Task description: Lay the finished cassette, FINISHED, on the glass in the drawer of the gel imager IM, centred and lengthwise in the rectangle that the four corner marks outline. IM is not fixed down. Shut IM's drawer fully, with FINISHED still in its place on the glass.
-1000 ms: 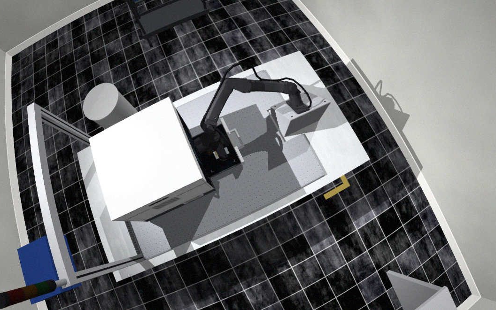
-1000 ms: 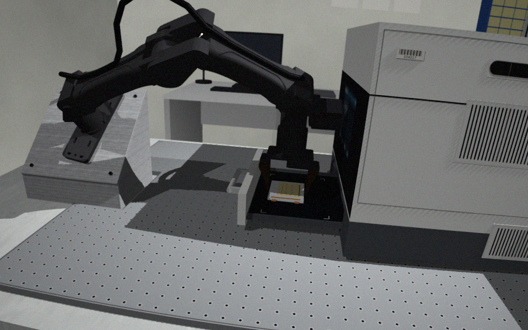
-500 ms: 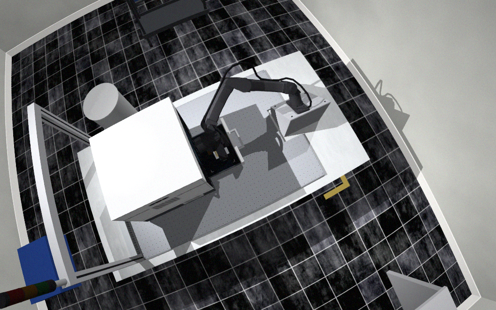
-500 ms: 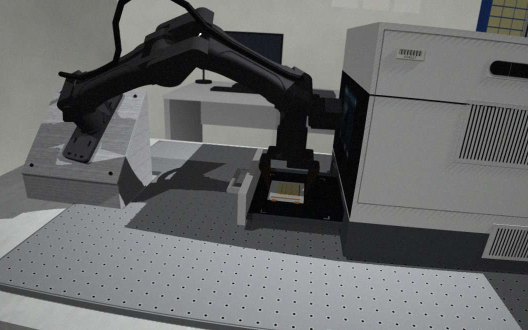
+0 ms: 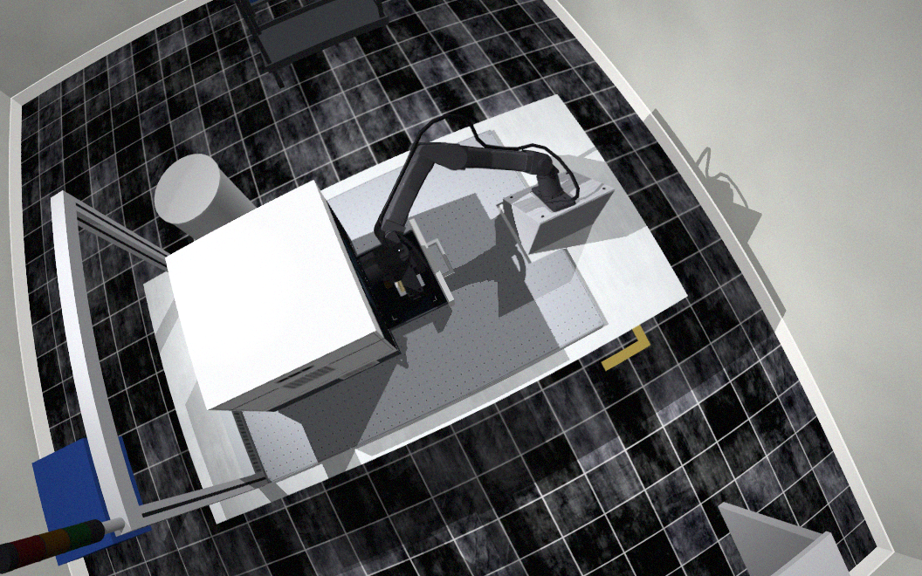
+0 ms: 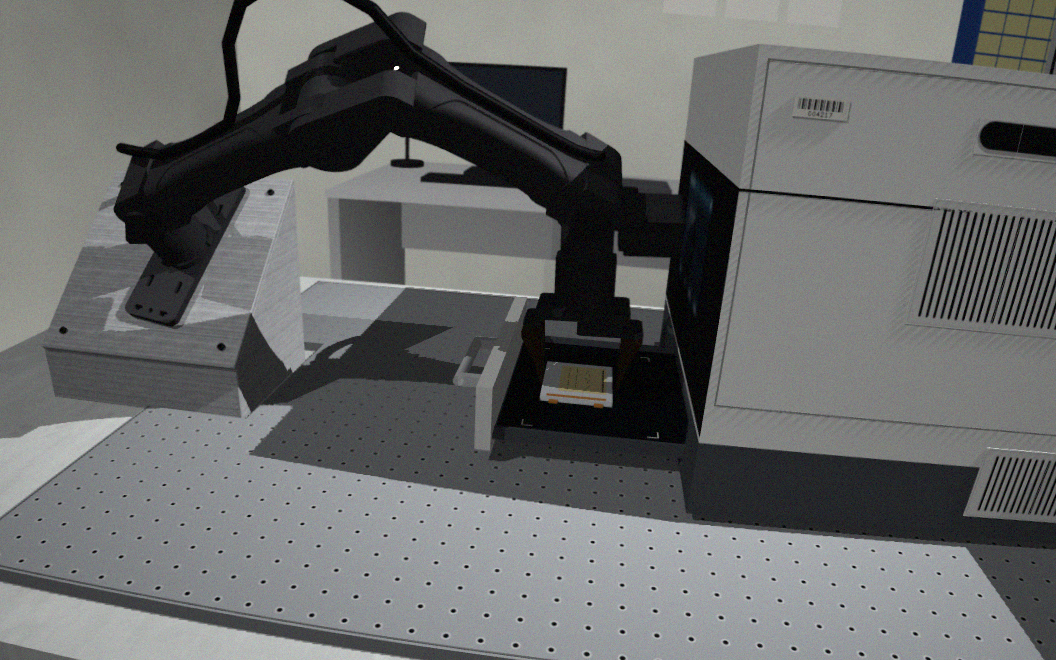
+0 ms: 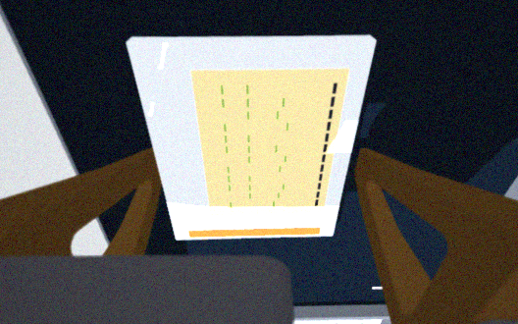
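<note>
The finished cassette (image 7: 251,137) is a white plate with a yellow gel panel and an orange strip. It is held in my gripper just above the dark glass of the open drawer (image 6: 589,405) of the gel imager IM (image 6: 901,245). It also shows in the exterior view (image 6: 577,385) and faintly in the top view (image 5: 402,288). My gripper (image 7: 259,160) is closed on the cassette, one brown finger on each side against its long edges. In the exterior view the gripper (image 6: 581,352) points straight down. White corner marks (image 6: 653,435) show at the drawer's near side.
The drawer's grey front panel with its handle (image 6: 483,385) stands out to the left of the glass. The imager's dark front face is close to my wrist on the right. The arm's slanted grey pedestal (image 6: 179,311) stands at the left on the perforated breadboard (image 6: 434,541).
</note>
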